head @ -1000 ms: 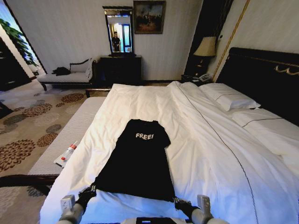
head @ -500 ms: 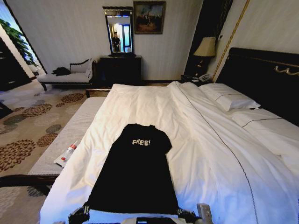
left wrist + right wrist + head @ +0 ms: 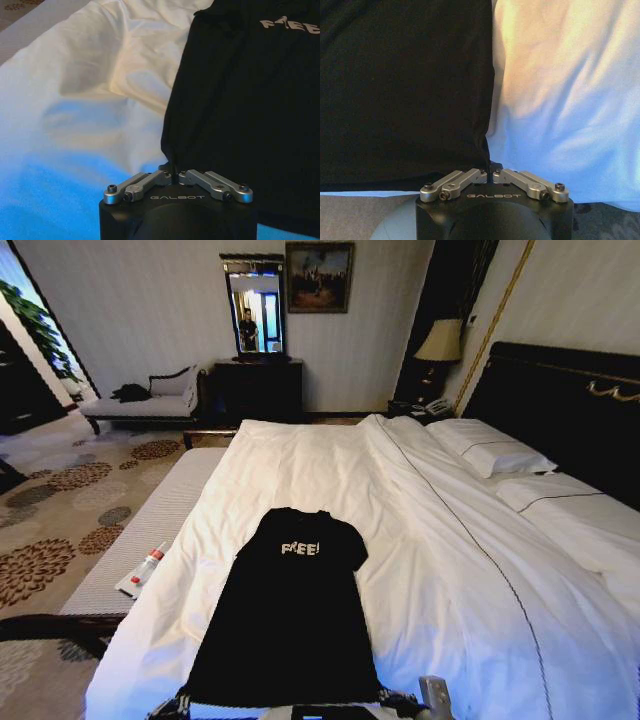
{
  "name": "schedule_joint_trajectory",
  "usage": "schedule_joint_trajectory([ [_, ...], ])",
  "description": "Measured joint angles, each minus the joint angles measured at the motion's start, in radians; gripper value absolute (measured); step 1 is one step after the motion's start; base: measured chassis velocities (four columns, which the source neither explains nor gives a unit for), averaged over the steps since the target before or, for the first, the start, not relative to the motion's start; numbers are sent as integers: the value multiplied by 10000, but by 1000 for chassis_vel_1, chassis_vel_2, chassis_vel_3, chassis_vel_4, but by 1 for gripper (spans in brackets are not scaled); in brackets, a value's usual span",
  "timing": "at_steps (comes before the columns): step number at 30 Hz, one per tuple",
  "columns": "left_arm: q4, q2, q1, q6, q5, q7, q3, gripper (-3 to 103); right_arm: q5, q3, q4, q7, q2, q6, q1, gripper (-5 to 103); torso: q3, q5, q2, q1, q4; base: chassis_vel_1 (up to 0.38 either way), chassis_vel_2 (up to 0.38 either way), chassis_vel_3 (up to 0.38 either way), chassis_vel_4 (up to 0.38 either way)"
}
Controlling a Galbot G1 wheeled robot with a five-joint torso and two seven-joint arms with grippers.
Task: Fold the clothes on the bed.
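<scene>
Black T-shirt (image 3: 290,615) lies flat on the white duvet (image 3: 450,570) of the bed (image 3: 560,390), near the foot edge, left of bed centre, collar and "FREE!" lettering at the far end, hem at the near edge. Sleeves look tucked in or narrow — hard to tell from the head view.

Left gripper (image 3: 174,174) sits at the near-left hem corner, fingers pinched together on the fabric edge. Right gripper (image 3: 491,172) at the near-right hem corner, fingers likewise closed with the shirt's side edge caught between them. In the head view both grippers sit at the very bottom of frame, at the two hem corners.

Step in hand, as I judge it: both corners gripped, shirt being straightened. Next move calls for opening both grippers and drawing them back from the corners, leaving the shirt lying flat. Risk: duvet cloth pinched along with the shirt; can't confirm.

A small bottle (image 3: 146,567) lies on the bench (image 3: 150,530) left of the bed, well apart.
</scene>
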Motion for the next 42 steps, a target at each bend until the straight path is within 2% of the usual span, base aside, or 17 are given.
schedule_joint_trajectory([
  [3,31,28,-318,102,198,-145,241,1,17,-11,35,-95,26,104,-19,-1,0,-1,0,1,-1,0,0,0,0],
  [5,90,44,-415,119,407,-175,289,0,8,-22,49,-145,40,126,-24,4,0,-1,0,0,0,0,0,0,0],
  [7,129,114,-641,233,546,-265,379,11,-84,-66,55,-221,69,152,-22,15,0,-1,0,0,0,0,0,0,0],
  [9,85,152,-741,318,501,-326,423,11,-109,-80,72,-234,88,160,-20,20,0,0,0,0,-1,0,0,0,0],
  [11,-91,179,-927,494,357,-402,517,22,-145,-76,117,-242,104,162,-39,31,0,-1,0,0,-3,0,0,0,0],
  [13,-129,172,-973,548,350,-418,554,28,-170,-62,132,-244,94,162,-59,31,0,-1,0,1,-3,0,0,0,0],
  [17,-153,183,-970,605,591,-434,650,49,-298,84,210,-268,4,169,-82,52,0,-1,0,0,-2,0,0,0,0],
  [19,-183,185,-946,599,606,-434,635,49,-300,121,222,-279,-3,184,-38,58,0,-1,-1,0,-1,0,0,0,0],
  [21,-274,167,-933,567,608,-434,547,61,-291,198,261,-308,-3,273,102,63,0,-1,0,0,-2,0,0,0,0],
  [23,-333,151,-955,525,610,-433,490,61,-292,256,283,-333,-9,353,201,69,0,-1,-1,0,-1,0,0,0,0],
  [24,-430,129,-1037,471,610,-432,393,67,-242,342,339,-366,-61,485,339,74,0,0,0,0,-1,0,0,0,0],
  [27,-617,51,-1483,453,551,-428,236,83,555,730,617,-347,-387,752,802,90,1,2,0,0,0,0,0,0,0],
  [28,-617,51,-1483,453,551,-428,236,83,555,730,617,-347,-387,752,802,90,1,2,0,0,0,0,0,0,0],
  [31,-667,-17,-2467,651,317,-487,232,97,1903,1326,777,-127,-795,970,1635,99,1,0,-1,0,0,0,0,0,0],
  [33,-662,-23,-2786,708,259,-515,274,97,2311,1460,777,-42,-870,978,1882,100,1,-1,-1,1,0,0,0,0,0],
  [37,-410,216,-4858,1023,-379,-793,747,100,4466,1859,268,363,-1205,984,3646,100,2,-1,-2,1,0,0,0,0,0],
  [42,-99,598,-6151,1260,-1020,-990,1118,100,5282,1811,-248,508,-1320,962,4728,100,3,-1,-4,4,-3,0,0,0,0],
])
